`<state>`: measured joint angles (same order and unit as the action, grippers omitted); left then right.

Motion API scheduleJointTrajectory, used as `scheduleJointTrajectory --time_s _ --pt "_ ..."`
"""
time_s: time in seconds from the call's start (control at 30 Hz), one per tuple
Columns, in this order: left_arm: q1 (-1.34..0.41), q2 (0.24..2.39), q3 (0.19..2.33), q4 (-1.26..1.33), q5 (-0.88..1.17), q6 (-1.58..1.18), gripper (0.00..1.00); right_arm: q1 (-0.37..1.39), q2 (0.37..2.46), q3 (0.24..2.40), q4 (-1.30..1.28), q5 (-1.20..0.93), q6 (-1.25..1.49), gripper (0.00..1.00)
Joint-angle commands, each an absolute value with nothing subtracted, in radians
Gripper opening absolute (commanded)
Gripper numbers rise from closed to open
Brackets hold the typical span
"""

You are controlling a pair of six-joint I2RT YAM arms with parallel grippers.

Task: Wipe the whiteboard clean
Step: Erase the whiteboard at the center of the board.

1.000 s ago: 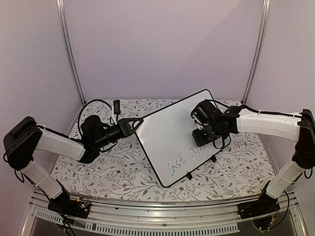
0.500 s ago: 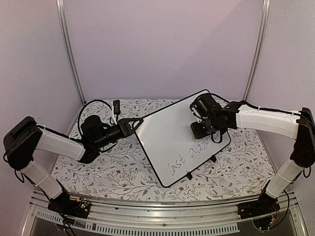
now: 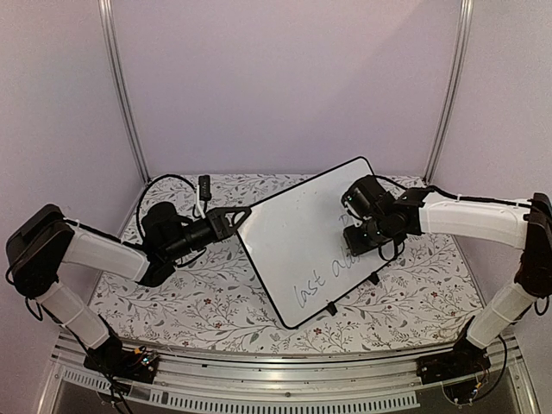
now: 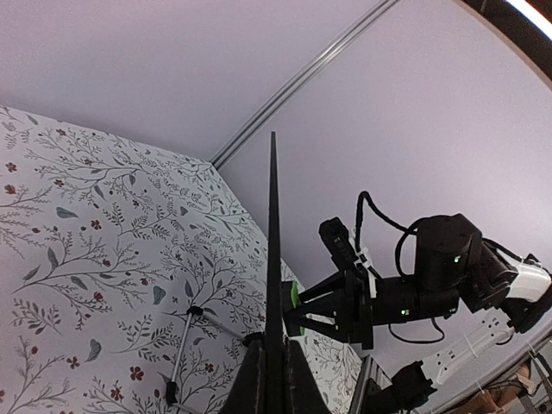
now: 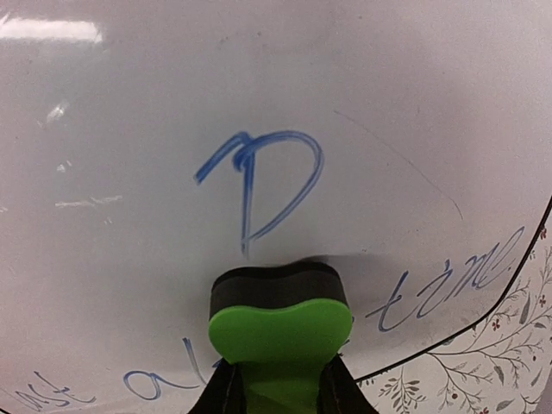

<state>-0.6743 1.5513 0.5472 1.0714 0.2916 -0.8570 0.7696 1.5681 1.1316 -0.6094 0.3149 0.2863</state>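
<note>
Green plastic forms the body of the eraser (image 5: 280,323), which is pinched between the two fingers of the right hand (image 5: 280,392) at the bottom centre of the right wrist view. The fingers are closed onto the eraser's sides. Its black pad is set against the face of the whiteboard (image 5: 259,69), directly below a blue letter D (image 5: 259,185). Further blue handwriting (image 5: 448,285) is seen to the lower right and lower left of the eraser.

In the top view the whiteboard is located at frame centre, set askew, with its lower right edge down on the floral-patterned surface (image 3: 198,302). Its left edge is clamped by the left hand (image 3: 241,214), whose fingers are pressed together on the thin rim. In the left wrist view the board is seen edge-on, rising from between those fingers.
</note>
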Motion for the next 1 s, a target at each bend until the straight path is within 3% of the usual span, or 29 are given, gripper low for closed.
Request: scheduleJointTrajectory --time_s 0.0,0.37,0.63,0.97 --pt "-0.711 1.574 0.556 1.042 0.356 -0.827 0.00 0.752 1.631 1.223 -0.587 0.325 0.254 0.00" --pt "-0.711 1.573 0.555 1.042 0.355 -0.827 0.00 0.698 1.681 1.320 -0.584 0.300 0.178 0.00" --pt "-0.710 1.577 0.558 1.041 0.354 -0.826 0.00 0.705 1.629 1.174 -0.528 0.169 0.218 0.00" --pt "-0.711 1.580 0.559 1.042 0.357 -0.828 0.00 0.722 1.556 1.098 -0.523 0.161 0.255 0.00"
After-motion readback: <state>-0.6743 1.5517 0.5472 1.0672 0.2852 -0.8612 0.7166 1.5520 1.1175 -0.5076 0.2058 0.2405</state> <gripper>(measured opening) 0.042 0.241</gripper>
